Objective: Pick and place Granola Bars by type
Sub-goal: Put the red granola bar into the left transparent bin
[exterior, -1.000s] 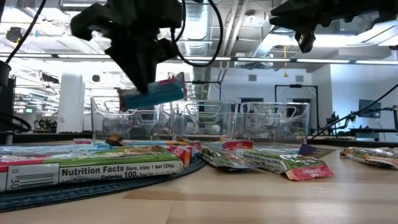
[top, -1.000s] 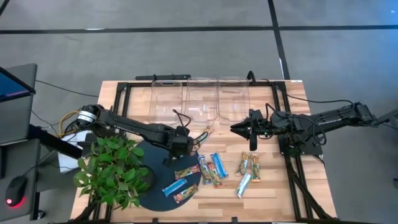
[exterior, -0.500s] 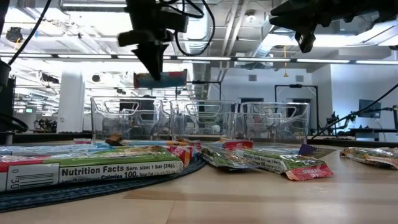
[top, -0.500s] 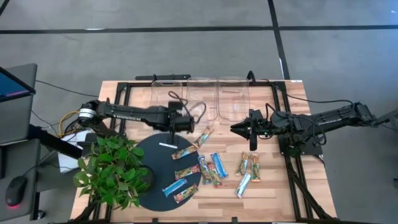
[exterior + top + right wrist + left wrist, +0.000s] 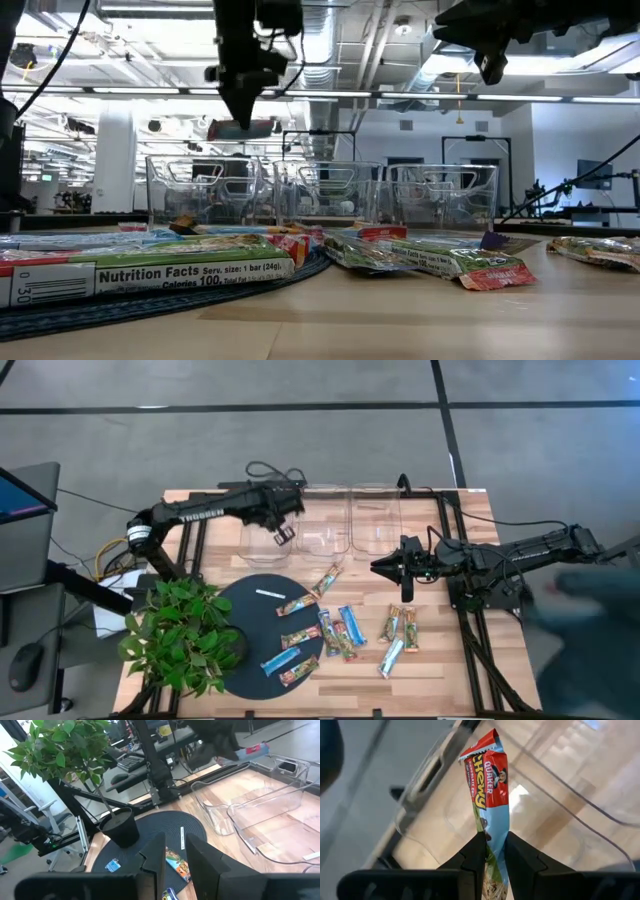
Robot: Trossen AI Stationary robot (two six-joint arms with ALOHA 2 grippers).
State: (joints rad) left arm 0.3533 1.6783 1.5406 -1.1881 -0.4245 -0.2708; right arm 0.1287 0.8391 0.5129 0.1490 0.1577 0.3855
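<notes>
Blue-and-red wrapped granola bar [image 5: 489, 805] is pinched tight in the left gripper [image 5: 281, 532], hanging over the leftmost clear bin [image 5: 262, 546] near the top middle of the high view. The right gripper [image 5: 385, 567] sits right of centre with nothing in it, fingers nearly closed. The other bars [image 5: 345, 632] are scattered lower centre, a few on the dark round mat [image 5: 240, 605].

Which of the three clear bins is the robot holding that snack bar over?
The leftmost clear bin: the left gripper hangs above it, shut on a blue-and-red Quaker Chewy bar; the other two have nothing over them.
</notes>
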